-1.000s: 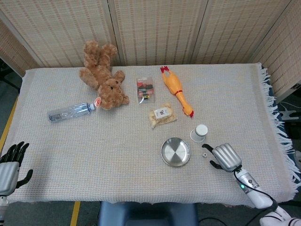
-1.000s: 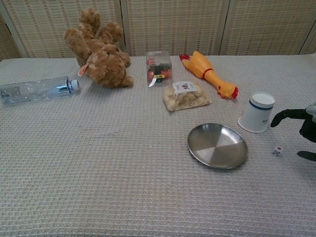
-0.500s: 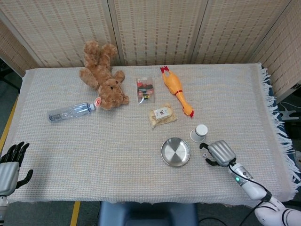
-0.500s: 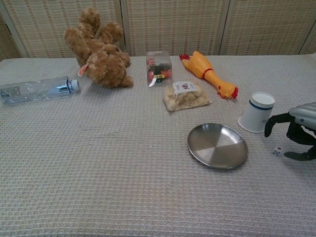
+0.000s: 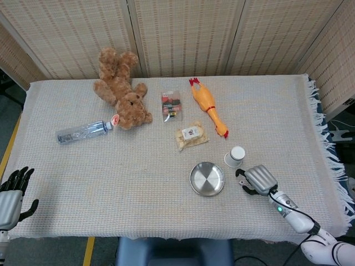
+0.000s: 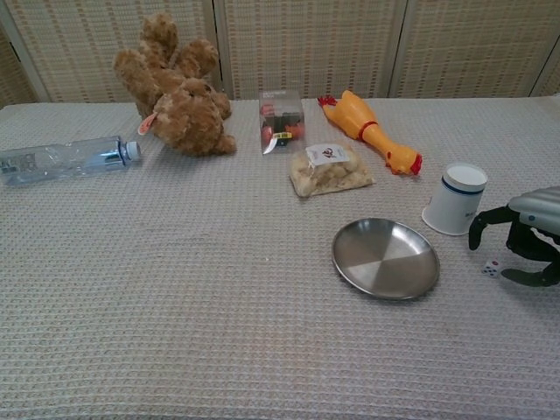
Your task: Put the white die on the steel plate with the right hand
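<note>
Resting on the table unclenched, the right robot hand arches over the white die; no labels legible.

A table draped in a beige waffle-weave cloth carries a brown teddy bear, a clear plastic bottle lying flat, a small clear snack box and a yellow rubber chicken. Nearer the front lie a clear bag of snacks, a white paper cup, a round steel plate and a small white die.
</note>
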Controlling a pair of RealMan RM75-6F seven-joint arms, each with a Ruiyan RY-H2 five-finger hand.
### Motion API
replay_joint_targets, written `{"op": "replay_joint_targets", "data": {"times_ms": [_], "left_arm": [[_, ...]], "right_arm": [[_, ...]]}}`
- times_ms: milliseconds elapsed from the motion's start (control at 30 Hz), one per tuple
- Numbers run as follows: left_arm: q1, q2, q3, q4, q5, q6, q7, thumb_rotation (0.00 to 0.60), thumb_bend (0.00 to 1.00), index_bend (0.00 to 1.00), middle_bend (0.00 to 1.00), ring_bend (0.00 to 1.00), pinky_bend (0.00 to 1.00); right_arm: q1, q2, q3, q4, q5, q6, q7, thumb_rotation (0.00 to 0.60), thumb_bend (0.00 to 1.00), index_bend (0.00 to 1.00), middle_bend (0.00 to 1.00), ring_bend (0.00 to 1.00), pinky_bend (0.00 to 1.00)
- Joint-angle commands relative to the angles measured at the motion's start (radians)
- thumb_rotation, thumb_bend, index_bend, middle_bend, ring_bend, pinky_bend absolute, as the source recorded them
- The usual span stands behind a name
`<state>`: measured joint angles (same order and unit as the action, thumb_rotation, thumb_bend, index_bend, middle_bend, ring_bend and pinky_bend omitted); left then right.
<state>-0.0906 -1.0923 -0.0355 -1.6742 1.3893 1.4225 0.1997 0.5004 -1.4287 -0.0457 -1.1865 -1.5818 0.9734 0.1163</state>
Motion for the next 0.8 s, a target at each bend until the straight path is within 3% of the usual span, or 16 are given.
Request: {"op": "replay_joint_targets", "data": {"times_ms": [33,800], "left_arm": [[0.000,0.000,0.000,0.000,0.000,0.000,0.001,0.600,0.35,0.00,0.02,0.02,0.21],[0.001,0.002,0.000,-0.002,0.001,0.002,0.000,0.600,0.35,0.00,0.02,0.02,0.21]], "right_arm": [[0.003,-0.001,-0.004,0.004,0.002,-0.007,0.006,0.600,0.28,0.36,0.89,0.76,1.00],[0.015,-0.034,-0.022,0.061,-0.005,-0.004,0.055,0.600,0.31,0.37,0.89,0.76,1.00]]}}
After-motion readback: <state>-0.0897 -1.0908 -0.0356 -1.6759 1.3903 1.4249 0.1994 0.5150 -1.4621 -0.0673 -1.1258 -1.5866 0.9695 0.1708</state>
